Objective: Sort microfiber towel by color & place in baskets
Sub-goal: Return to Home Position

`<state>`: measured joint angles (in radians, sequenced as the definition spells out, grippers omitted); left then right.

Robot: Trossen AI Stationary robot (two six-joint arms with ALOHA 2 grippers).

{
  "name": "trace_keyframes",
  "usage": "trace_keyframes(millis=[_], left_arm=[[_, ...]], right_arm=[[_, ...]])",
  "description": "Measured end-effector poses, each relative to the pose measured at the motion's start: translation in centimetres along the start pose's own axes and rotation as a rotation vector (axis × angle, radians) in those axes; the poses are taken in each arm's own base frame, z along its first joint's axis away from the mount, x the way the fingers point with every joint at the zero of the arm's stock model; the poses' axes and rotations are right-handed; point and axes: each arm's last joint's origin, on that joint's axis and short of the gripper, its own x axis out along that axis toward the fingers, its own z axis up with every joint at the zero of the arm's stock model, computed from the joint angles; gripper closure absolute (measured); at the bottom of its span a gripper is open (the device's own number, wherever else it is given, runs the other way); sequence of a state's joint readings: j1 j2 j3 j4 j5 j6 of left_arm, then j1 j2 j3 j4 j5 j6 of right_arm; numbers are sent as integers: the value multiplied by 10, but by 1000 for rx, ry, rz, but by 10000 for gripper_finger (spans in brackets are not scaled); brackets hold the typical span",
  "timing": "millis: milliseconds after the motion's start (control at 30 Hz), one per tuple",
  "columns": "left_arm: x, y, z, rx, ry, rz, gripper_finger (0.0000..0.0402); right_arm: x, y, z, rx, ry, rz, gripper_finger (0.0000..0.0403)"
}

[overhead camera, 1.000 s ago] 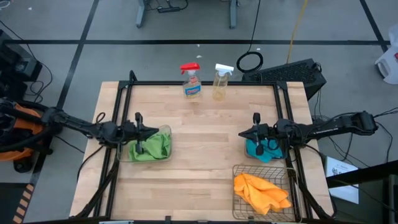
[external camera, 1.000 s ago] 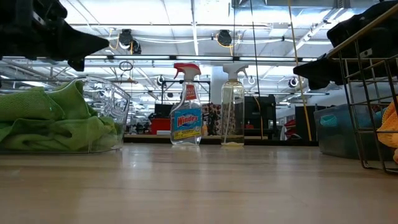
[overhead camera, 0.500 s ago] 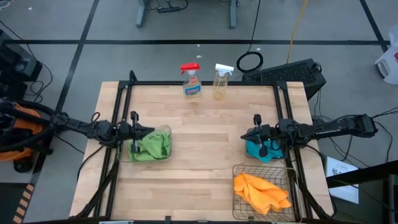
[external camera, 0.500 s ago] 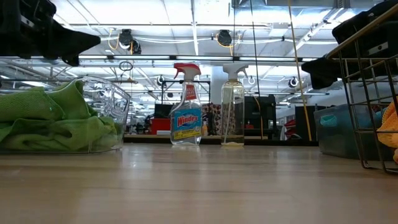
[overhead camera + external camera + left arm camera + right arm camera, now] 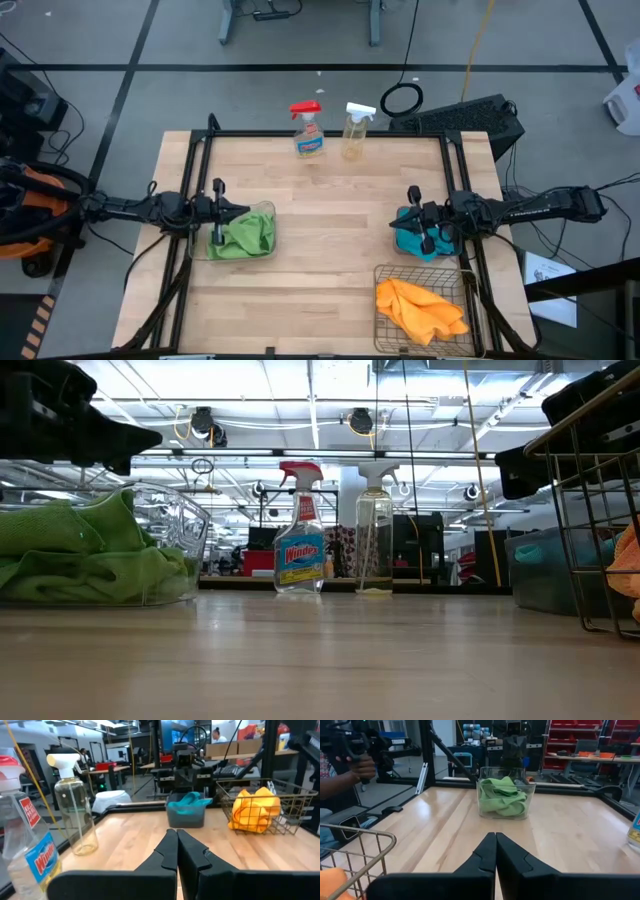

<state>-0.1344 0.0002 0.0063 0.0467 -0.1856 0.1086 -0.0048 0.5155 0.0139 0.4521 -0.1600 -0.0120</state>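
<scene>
Two green towels [image 5: 243, 236] lie bunched in the clear tub [image 5: 268, 210] at the table's left; they also show in the right wrist view [image 5: 503, 795]. Turquoise towels [image 5: 410, 241] fill the dark grey bin [image 5: 185, 817] at the right. Orange-yellow towels [image 5: 420, 307] lie in the wire-mesh basket [image 5: 385, 272] at the near right corner. My left gripper [image 5: 247, 211] hovers shut over the tub's far rim and holds nothing. My right gripper [image 5: 393, 221] hovers shut beside the bin's left edge, also holding nothing.
Two spray bottles stand near the far edge: a red-capped one with a blue label [image 5: 308, 130] and a clear one [image 5: 356, 130]. Bare wood lies between tub and bin. A black frame [image 5: 320, 134] runs along the table's edges. A person's hand [image 5: 355, 767] shows beyond the table.
Both arms have drawn back a little from the table's middle: the left gripper toward the left edge, the right gripper toward the right edge. Both have stayed shut, and the towels have not moved.
</scene>
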Motion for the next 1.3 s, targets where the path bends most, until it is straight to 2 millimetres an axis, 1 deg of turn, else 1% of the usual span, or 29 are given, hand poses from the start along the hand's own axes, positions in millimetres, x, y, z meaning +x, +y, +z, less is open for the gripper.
trace_keyframes(millis=[233,467,567,700,900,1300], left_arm=[[0,0,0,-24,3,-2,401],[0,1,-1,-24,6,29,401],[0,2,0,-21,6,58,401],[0,2,0,-24,6,59,401],[0,2,0,-25,7,59,401],[0,2,-1,-31,11,58,402]], right_arm=[[-9,1,5,-11,-41,-10,403],[-20,-2,9,-21,-83,-169,403],[-22,-2,10,-56,-101,-167,403],[-26,-1,8,-69,-79,-167,403],[-35,1,13,-104,-162,-169,403],[-35,1,12,-91,-150,-167,403]])
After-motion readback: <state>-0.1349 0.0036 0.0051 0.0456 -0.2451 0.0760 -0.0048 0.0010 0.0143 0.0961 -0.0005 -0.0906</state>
